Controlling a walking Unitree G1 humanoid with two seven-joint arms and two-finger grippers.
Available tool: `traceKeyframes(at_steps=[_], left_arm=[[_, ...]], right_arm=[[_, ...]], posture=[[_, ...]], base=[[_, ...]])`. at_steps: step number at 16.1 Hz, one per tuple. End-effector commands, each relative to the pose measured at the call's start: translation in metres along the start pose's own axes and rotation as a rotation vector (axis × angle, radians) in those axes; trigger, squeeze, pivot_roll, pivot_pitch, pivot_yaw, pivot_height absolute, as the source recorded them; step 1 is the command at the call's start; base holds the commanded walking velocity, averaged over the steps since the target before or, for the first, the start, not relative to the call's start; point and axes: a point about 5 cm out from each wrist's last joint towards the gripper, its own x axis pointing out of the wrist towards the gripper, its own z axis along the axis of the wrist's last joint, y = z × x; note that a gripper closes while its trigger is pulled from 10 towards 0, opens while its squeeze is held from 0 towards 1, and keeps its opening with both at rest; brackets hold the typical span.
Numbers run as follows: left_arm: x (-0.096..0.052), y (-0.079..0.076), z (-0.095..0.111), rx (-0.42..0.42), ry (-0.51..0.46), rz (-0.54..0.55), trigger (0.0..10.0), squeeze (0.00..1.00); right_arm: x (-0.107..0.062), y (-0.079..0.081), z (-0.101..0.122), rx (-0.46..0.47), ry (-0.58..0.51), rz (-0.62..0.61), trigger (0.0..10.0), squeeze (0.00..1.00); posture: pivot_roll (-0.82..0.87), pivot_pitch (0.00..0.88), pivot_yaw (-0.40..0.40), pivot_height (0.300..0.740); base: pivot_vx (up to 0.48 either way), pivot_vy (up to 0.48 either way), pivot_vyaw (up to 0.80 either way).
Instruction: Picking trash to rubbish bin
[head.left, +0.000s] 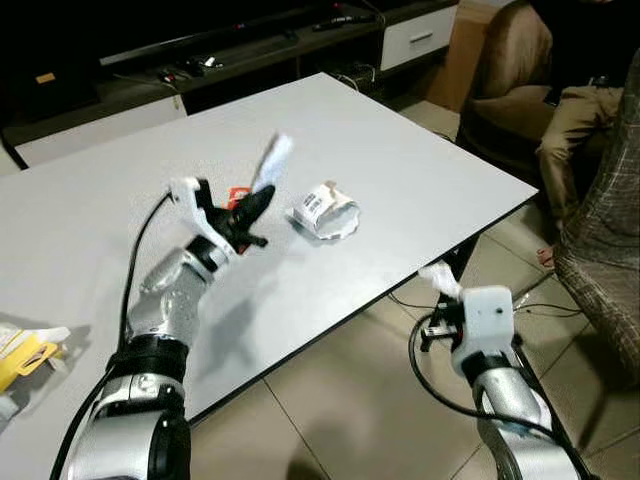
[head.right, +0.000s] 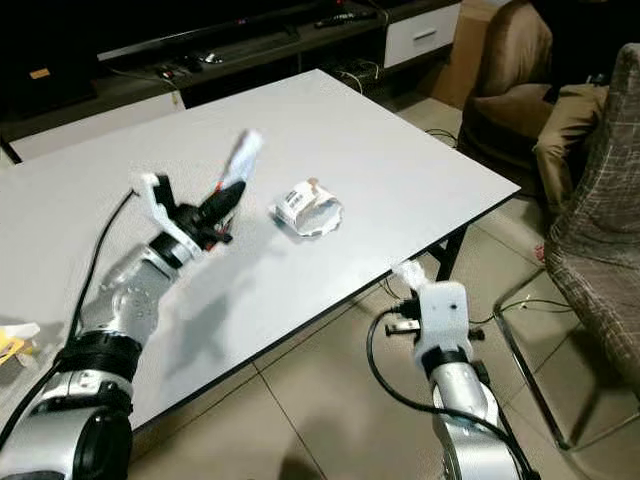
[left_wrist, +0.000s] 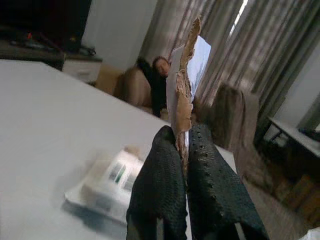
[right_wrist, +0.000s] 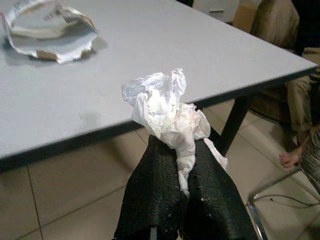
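Your left gripper (head.left: 256, 204) is raised over the white table (head.left: 420, 170), clenched on a torn wrapper strip (head.left: 273, 163). Your right gripper (right_wrist: 186, 165), low at 5 o'clock, grips crumpled tissue (right_wrist: 165, 110). The left wrist view shows a seated person (left_wrist: 159, 80).

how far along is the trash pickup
No bin is in view, so nothing looks binned. In hand: the left gripper pinches a flat torn brown-and-white paper scrap above the white table; the right gripper holds a crumpled white tissue beside the table's edge. Left: the torn white paper cup, a yellow-and-white wrapper and a red wrapper.
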Motion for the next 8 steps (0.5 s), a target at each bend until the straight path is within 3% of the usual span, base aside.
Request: traceKeyframes(at_steps=[1, 3, 4, 7, 8], left_arm=[[0.006, -0.005, 0.010, 0.031, -0.026, 0.027, 0.0, 0.00], [0.008, -0.005, 0.011, 0.173, -0.031, 0.159, 0.0, 0.00], [0.002, -0.006, 0.005, 0.226, -0.007, 0.261, 10.0, 0.00], [-0.028, -0.020, -0.013, 0.364, 0.096, 0.332, 10.0, 0.00], [-0.038, -0.023, -0.019, 0.362, 0.134, 0.343, 10.0, 0.00]], right_arm=[[0.006, 0.001, 0.022, 0.021, -0.079, 0.019, 10.0, 0.00], [0.019, -0.007, 0.026, 0.072, -0.090, -0.011, 10.0, 0.00], [0.021, -0.012, 0.019, 0.077, -0.073, -0.035, 10.0, 0.00], [0.018, -0.010, 0.018, 0.063, -0.040, -0.041, 10.0, 0.00], [0.018, -0.009, 0.015, 0.050, -0.026, -0.041, 10.0, 0.00]], posture=[[-0.05, 0.000, 0.055, 0.740], [-0.05, 0.000, 0.085, 0.740], [-0.07, 0.000, 0.077, 0.740], [-0.04, 0.000, 0.037, 0.740], [-0.04, 0.000, 0.019, 0.740]], base=[[0.000, 0.000, 0.00], [0.000, 0.000, 0.00], [0.000, 0.000, 0.00], [0.000, 0.000, 0.00], [0.000, 0.000, 0.00]])
